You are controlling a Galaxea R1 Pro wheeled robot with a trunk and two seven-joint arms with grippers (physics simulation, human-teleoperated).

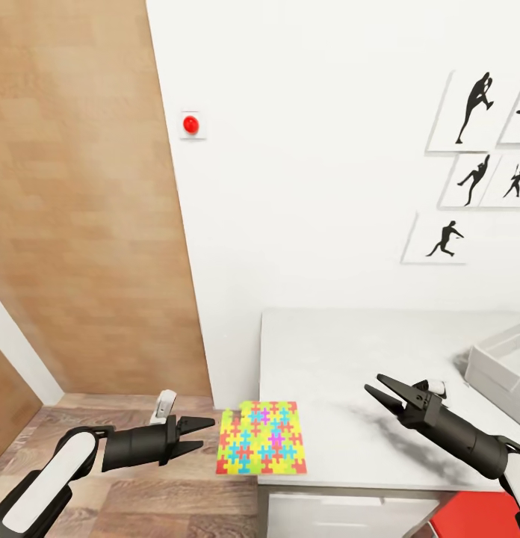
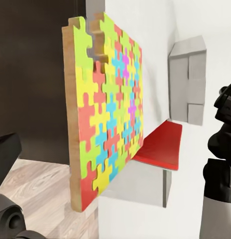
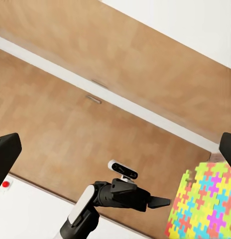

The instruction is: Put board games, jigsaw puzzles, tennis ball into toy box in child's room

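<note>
- Hanging over the near left corner of the table [image 1: 342, 359], the jigsaw puzzle [image 1: 262, 438] lies flat, its left edge jutting past the tabletop into open air.
- Left gripper [image 1: 202, 436] is level with that overhanging edge, fingers parted wide, tips just short of the puzzle and apart from it. Nothing in its grasp.
- From the left wrist camera, the jigsaw puzzle [image 2: 106, 107] looms large and edge-on: yellow, green, blue, red and pink interlocking pieces on a tan backing, with a red panel [image 2: 160, 145] beyond it.
- Right gripper [image 1: 381, 394] hovers above the tabletop, right of the puzzle, jaws spread wide and holding nothing. Its shadow smudges the pale surface underneath.
- The right wrist camera looks across at the left gripper [image 3: 154, 201], with a corner of the jigsaw puzzle [image 3: 201, 204] just off those fingertips; a wood-panelled door fills the background.
- Toy box [image 1: 503, 366], light grey, sits at the far right end of the table, well apart from the puzzle and cut off by the picture's edge.
- On the white wall: a red round button [image 1: 190, 124] up left, and black sports silhouette prints [image 1: 469, 168] up right.
</note>
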